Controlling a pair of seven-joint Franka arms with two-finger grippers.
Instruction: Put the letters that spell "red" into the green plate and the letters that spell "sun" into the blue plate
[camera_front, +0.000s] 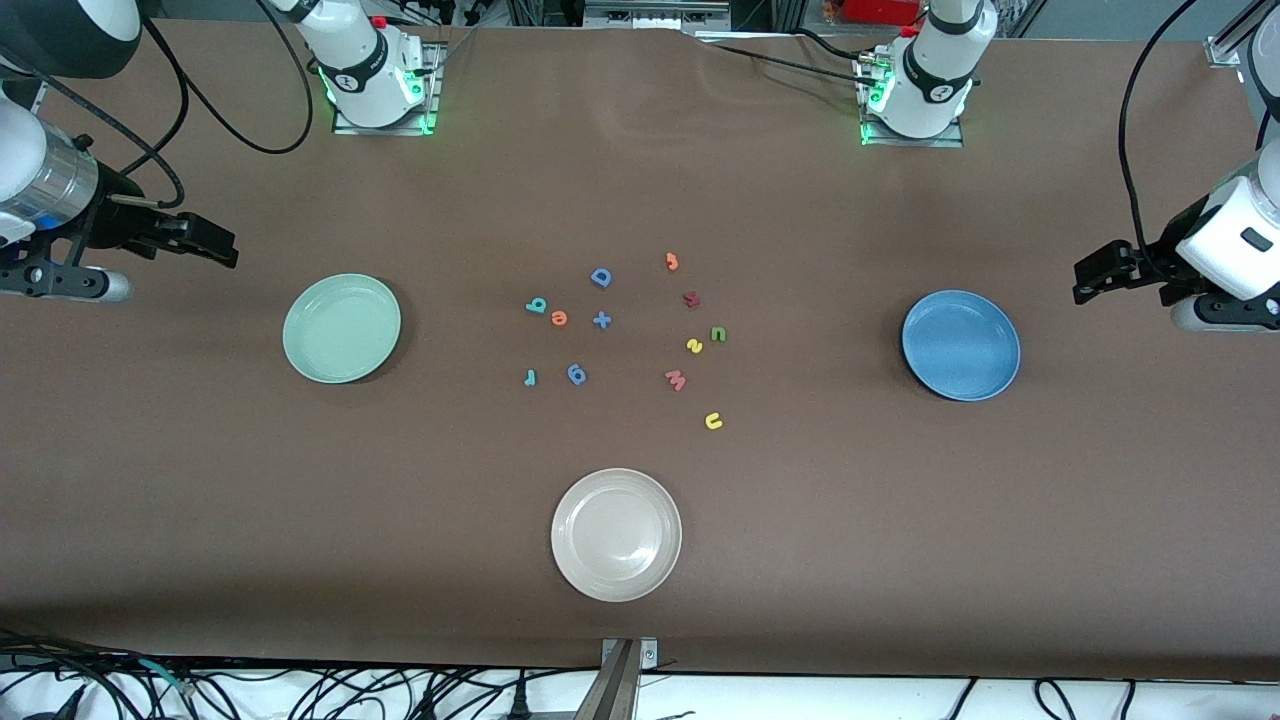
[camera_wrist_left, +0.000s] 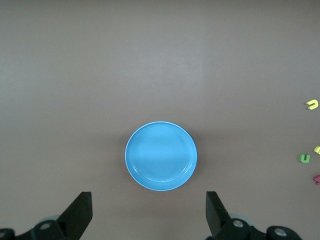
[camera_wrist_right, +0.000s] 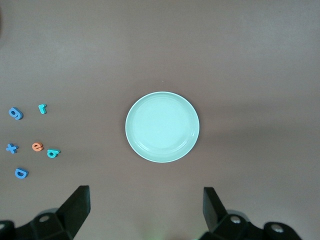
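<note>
The green plate (camera_front: 342, 328) (camera_wrist_right: 162, 126) lies empty toward the right arm's end, the blue plate (camera_front: 961, 345) (camera_wrist_left: 161, 156) empty toward the left arm's end. Between them lie the teal r (camera_front: 530, 377) (camera_wrist_right: 42, 108), orange e (camera_front: 559, 318) (camera_wrist_right: 37, 146), teal d (camera_front: 536, 305) (camera_wrist_right: 53, 153), yellow s (camera_front: 694, 346), yellow u (camera_front: 713, 421) (camera_wrist_left: 312, 104) and green n (camera_front: 718, 333) (camera_wrist_left: 304, 158). My right gripper (camera_front: 222, 247) (camera_wrist_right: 146, 210) hangs open over the table at its end, short of the green plate. My left gripper (camera_front: 1085, 280) (camera_wrist_left: 148, 215) hangs open short of the blue plate.
A cream-white plate (camera_front: 616, 535) sits nearest the front camera. Among the letters lie a blue D (camera_front: 600, 277), blue plus (camera_front: 601, 320), blue 6-like piece (camera_front: 576, 374), orange piece (camera_front: 672, 262), dark red letter (camera_front: 691, 298) and salmon w (camera_front: 676, 380).
</note>
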